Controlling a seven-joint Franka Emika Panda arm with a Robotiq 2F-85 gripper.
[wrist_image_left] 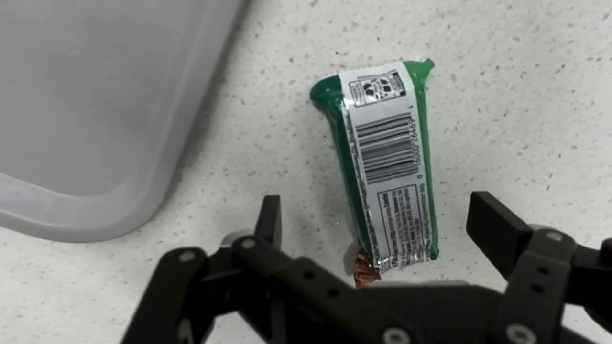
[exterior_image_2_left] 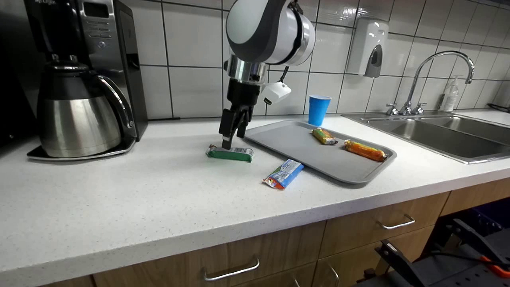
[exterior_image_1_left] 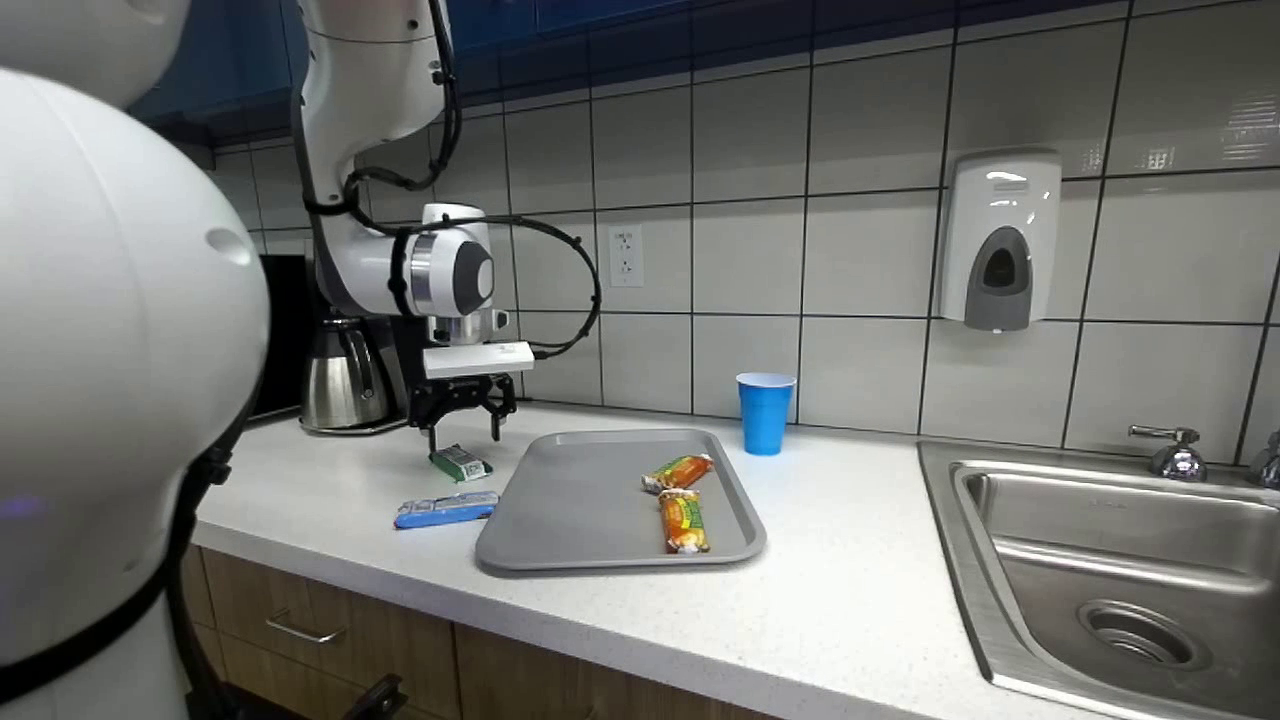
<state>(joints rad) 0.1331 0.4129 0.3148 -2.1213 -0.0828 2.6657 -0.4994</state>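
Hanging point-down above the bench (wrist_image_left: 526, 119), the fingers (wrist_image_left: 499, 234) stand wide apart, gripping nothing. Between them in the wrist view is the green bar (wrist_image_left: 389, 162), lying on the bench with its barcode side up; bare bench shows between it and each finger, and its brown, crumpled corner is at the end nearest the fingers. The green bar lies near the tray (wrist_image_left: 95, 119) and apart from it. Closer to the tray is the blue bar (exterior_image_2_left: 285, 173), one end right at the rim; touching or just beside it, the views do not settle. On the tray two orange bars (exterior_image_2_left: 364, 151) lie close together, toward the side away from the fingers. Past the tray, a cup (exterior_image_1_left: 766, 415) stands upright near the wall (exterior_image_1_left: 750, 255). A coffee maker (exterior_image_2_left: 107, 59) with a steel jug (exterior_image_2_left: 79, 123) stands on the bench, on the opposite side of the fingers from the tray. Well apart, beyond the tray, the sink (exterior_image_1_left: 978, 570) is set into the bench, and a dispenser (exterior_image_1_left: 1005, 200) is fixed to the wall near it.
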